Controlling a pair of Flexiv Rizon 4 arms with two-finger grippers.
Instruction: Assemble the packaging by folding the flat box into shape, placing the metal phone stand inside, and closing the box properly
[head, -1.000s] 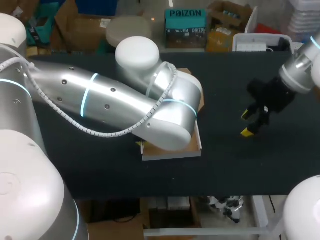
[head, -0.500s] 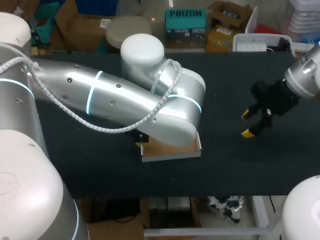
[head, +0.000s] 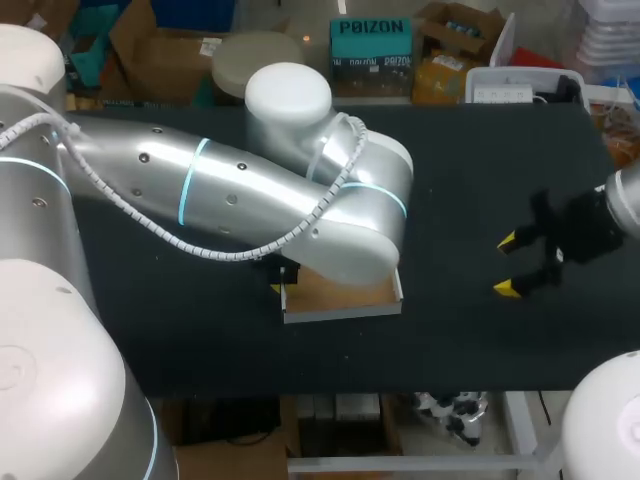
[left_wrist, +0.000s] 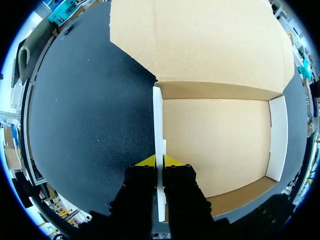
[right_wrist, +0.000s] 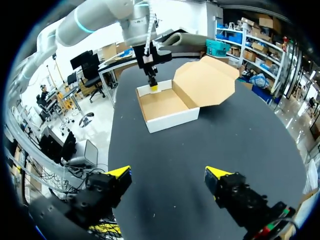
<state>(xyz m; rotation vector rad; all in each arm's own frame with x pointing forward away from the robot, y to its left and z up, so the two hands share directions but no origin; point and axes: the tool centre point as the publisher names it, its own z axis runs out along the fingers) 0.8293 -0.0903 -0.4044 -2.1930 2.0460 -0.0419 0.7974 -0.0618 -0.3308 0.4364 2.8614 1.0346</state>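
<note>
Item: box (right_wrist: 167, 105), open, lid back, on table (head: 470, 170); left gripper (left_wrist: 159, 161) clenched on its side wall; right gripper (head: 509, 265) spread, well apart.

right tool (head: 508, 265): withdrawn toward right edge of table (head: 470, 340) | left arm (head: 230, 200): nudged slightly rightward

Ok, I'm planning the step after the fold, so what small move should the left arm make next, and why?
Probably open the left end effector and lift off the side wall of the box. It pinches that wall, the walls look upright, the lid lies open and the inside is empty. The right end effector hangs open, well apart.
</note>
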